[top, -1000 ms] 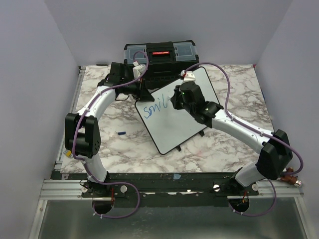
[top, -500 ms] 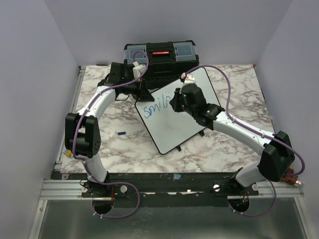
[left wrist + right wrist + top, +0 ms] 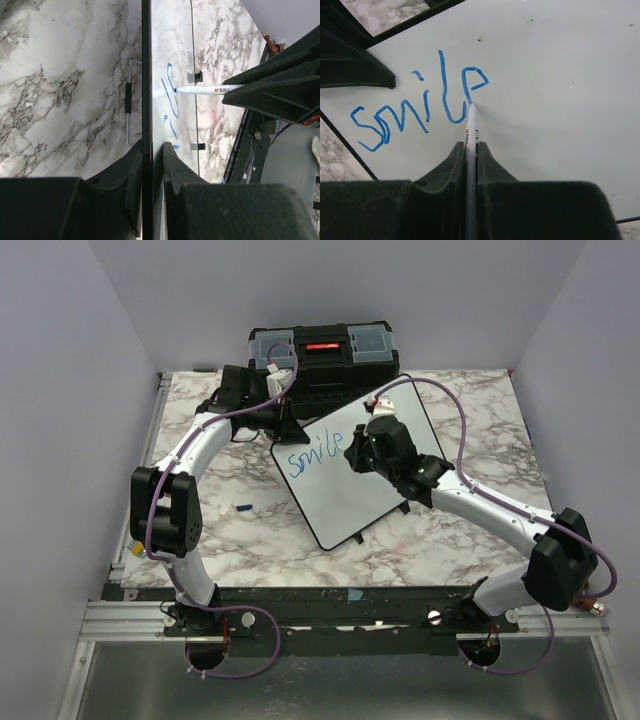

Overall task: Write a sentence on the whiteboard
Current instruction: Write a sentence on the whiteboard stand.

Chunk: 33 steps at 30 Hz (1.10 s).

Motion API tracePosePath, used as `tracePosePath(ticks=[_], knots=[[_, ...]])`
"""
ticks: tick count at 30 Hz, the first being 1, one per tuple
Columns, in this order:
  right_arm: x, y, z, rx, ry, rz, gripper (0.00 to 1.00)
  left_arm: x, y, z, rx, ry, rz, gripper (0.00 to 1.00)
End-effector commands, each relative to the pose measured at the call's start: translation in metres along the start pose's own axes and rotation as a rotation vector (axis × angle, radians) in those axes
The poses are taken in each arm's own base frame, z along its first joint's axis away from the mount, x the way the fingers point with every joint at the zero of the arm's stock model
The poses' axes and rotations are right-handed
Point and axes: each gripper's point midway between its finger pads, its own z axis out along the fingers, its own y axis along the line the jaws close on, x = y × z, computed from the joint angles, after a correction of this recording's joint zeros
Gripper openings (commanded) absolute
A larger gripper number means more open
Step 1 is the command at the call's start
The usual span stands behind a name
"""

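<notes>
The whiteboard (image 3: 345, 502) lies tilted across the middle of the marble table. My left gripper (image 3: 286, 430) is shut on its upper left edge; in the left wrist view the jaws of this gripper (image 3: 151, 146) pinch the black rim (image 3: 146, 70). My right gripper (image 3: 362, 452) is shut on a white marker (image 3: 471, 131), whose tip touches the board (image 3: 555, 75) at the end of the unfinished letter "e". The sentence (image 3: 420, 107) reads "smile" in blue slanted letters (image 3: 313, 454). The marker (image 3: 210, 89) also shows in the left wrist view, touching the white surface (image 3: 175, 55).
A black toolbox (image 3: 322, 352) stands at the back, just behind the board. A small blue piece (image 3: 243, 507) lies on the marble table (image 3: 230, 540) left of the board. The board's wire foot (image 3: 129, 100) sticks out underneath. Purple cables loop over both arms.
The right gripper has drawn the marker round most of the "e" after "smil". The left arm and the board have not moved.
</notes>
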Motion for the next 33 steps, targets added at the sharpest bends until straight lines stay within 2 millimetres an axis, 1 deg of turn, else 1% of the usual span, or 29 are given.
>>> tracePosePath(ticks=[1, 5, 7, 9, 11, 14, 17, 19, 21, 22, 23, 25, 27, 32, 33], knots=[[0.013, -0.022, -0.003, 0.096, 0.038, -0.018, 0.01, -0.023, 0.007, -0.001, -0.041, -0.053, 0.173, 0.00], [0.006, -0.028, -0.003, 0.139, 0.026, -0.040, 0.01, -0.024, 0.007, 0.000, -0.040, -0.053, 0.175, 0.00], [-0.002, -0.030, -0.003, 0.157, 0.012, -0.052, 0.01, -0.024, 0.006, -0.001, -0.040, -0.056, 0.177, 0.00], [-0.012, -0.031, -0.001, 0.178, -0.009, -0.068, 0.01, -0.024, 0.007, 0.000, -0.040, -0.055, 0.176, 0.00], [-0.028, -0.031, 0.003, 0.206, -0.041, -0.084, 0.01, -0.025, 0.006, -0.001, -0.039, -0.057, 0.179, 0.00], [-0.068, -0.023, 0.003, 0.220, -0.110, -0.098, 0.01, -0.024, 0.005, -0.001, -0.037, -0.056, 0.176, 0.00], [-0.125, -0.006, -0.011, 0.204, -0.214, -0.101, 0.01, -0.023, 0.005, -0.001, -0.038, -0.056, 0.178, 0.00], [-0.155, 0.005, -0.024, 0.177, -0.275, -0.100, 0.01, -0.024, 0.004, -0.002, -0.039, -0.058, 0.180, 0.00], [-0.175, 0.012, -0.036, 0.147, -0.326, -0.098, 0.01, -0.024, 0.003, -0.002, -0.038, -0.060, 0.184, 0.00], [-0.181, 0.013, -0.042, 0.135, -0.350, -0.091, 0.01, -0.024, 0.004, -0.003, -0.040, -0.060, 0.182, 0.00], [-0.185, 0.015, -0.048, 0.120, -0.370, -0.088, 0.01, -0.024, 0.003, -0.003, -0.040, -0.060, 0.184, 0.00], [-0.182, 0.015, -0.056, 0.093, -0.397, -0.078, 0.01, -0.023, 0.005, -0.003, -0.043, -0.058, 0.182, 0.00], [-0.175, 0.011, -0.062, 0.080, -0.409, -0.062, 0.01, -0.024, 0.005, -0.002, -0.042, -0.060, 0.183, 0.00], [-0.151, 0.002, -0.072, 0.058, -0.402, -0.037, 0.01, -0.025, 0.005, -0.002, -0.041, -0.064, 0.179, 0.00], [-0.143, 0.001, -0.073, 0.051, -0.393, -0.035, 0.01, -0.025, 0.005, -0.002, -0.041, -0.065, 0.180, 0.00]])
